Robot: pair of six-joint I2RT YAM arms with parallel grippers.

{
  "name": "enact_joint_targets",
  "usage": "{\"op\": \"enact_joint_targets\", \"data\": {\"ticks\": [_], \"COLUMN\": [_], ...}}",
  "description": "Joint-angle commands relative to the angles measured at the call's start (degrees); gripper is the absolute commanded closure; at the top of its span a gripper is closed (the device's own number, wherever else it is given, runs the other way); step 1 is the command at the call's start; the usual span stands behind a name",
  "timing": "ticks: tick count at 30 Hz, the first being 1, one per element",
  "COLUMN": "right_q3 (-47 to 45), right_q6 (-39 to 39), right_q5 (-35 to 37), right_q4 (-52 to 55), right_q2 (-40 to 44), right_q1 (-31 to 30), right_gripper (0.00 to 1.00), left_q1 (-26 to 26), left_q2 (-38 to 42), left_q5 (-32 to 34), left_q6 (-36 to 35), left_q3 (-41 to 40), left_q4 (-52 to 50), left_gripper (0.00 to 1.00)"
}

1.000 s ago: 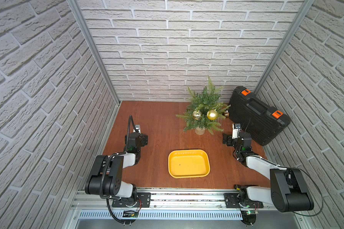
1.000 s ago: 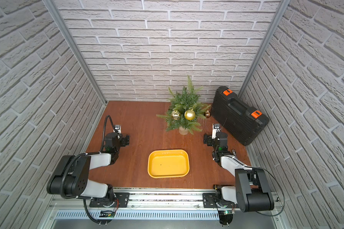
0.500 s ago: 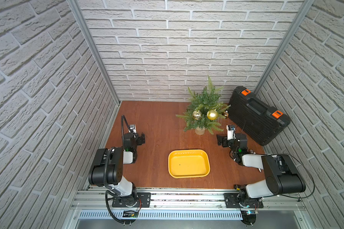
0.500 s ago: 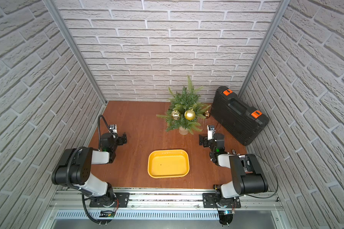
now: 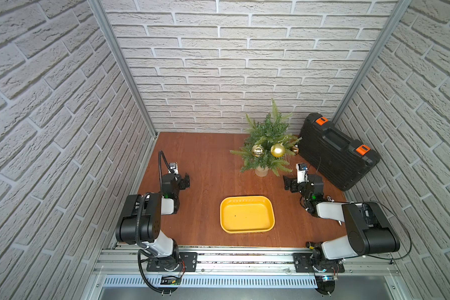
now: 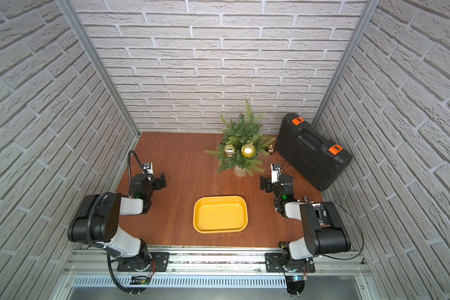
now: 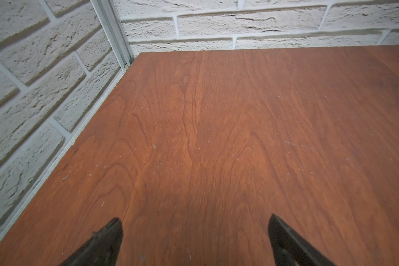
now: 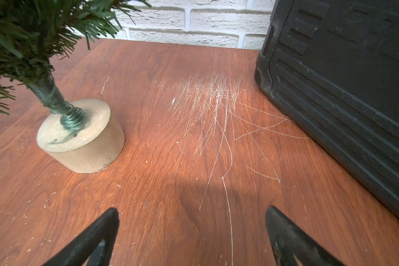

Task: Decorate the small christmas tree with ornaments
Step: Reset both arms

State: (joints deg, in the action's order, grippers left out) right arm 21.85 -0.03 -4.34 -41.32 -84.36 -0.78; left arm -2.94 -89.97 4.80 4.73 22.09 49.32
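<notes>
3 shiny gold-and-bronze baubles (image 5: 277, 150) hang on the small green potted fir (image 5: 266, 130). My left gripper (image 7: 195, 218) and right gripper (image 8: 192, 209) stand released, empty.

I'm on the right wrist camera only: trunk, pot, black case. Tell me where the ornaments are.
Observer: All three hang on the tree: a mirror gold ball, a satin gold ball and a small bronze ball on the side toward the black case.
Operator: Check the tray.
Observer: The yellow tray sits in front of the tree, apart from it, with no ornament in it in both top views.
Operator: Report the left gripper.
Observer: The left gripper is open over bare table, holding nothing.
</notes>
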Motion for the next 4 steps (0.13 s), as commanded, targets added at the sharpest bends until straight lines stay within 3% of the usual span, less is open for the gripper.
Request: {"op": "enact_joint_targets", "data": {"ticks": [1,4], "right_q3": [0.67,-0.13], "right_q6": [-0.49,-0.47], "right_q5": [0.05,0.29], "right_q4": [-2.17,-3.01], "right_q2": [0.15,0.86], "right_q1": [-0.19,-0.19], "right_gripper": [0.01,0.01], "left_q1": [0.10,0.06], "left_q2": [0.05,0.02], "left_q5": [0.03,0.01], "left_q6": [0.22,0.27], "left_q3": [-0.33,-0.33], "left_q4": [4.18,4.20], "left_gripper": [0.02,0.02]}}
